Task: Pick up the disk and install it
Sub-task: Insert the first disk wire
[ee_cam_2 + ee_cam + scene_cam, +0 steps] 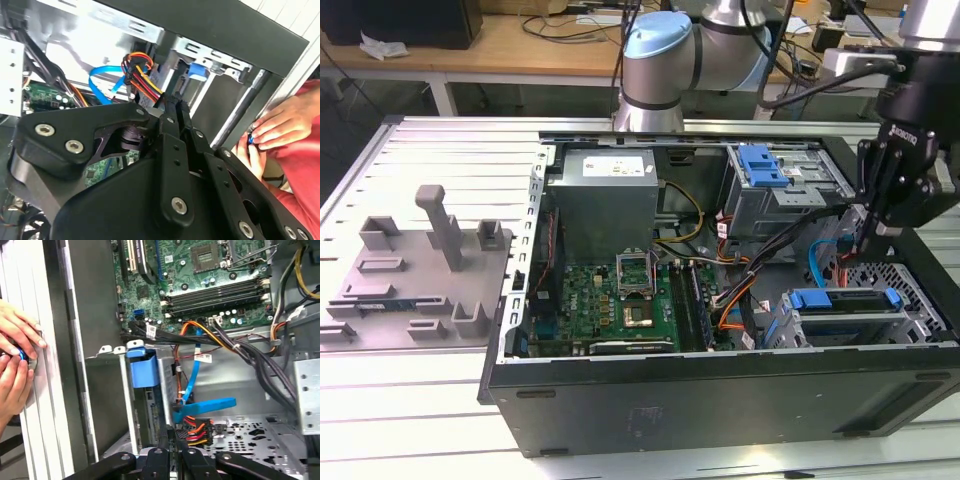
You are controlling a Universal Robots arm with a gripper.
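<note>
Sitting in the drive cage at the corner of the open computer case [720, 400], toward the exterior view's lower right, the disk [842, 300] lies flat with its blue bracket along the near edge. In the first wrist view that bracket [142, 369] shows edge-on at the mouth of the same bay, and in the second wrist view a bit of its blue [197, 71] peeks from behind the metal rails.

The gripper [863, 247] hangs just above and beside the cage, apart from the disk, pointing down into the case. Its jaws are nearly closed, held slightly apart by something between them, apparently a cable connector. Just beyond the tips lie a bundle of red, yellow and orange wires [194, 426] and a blue flat cable [192, 375].

Further in, the green motherboard [620, 300] covers the case floor, with the grey power supply [605, 195] behind it. Outside the case wall, a person's hands [15, 355] rest on the ribbed table [47, 405], pinching a small blue object [21, 354]. A grey fixture block [415, 270] stands on the table at the exterior view's left.
</note>
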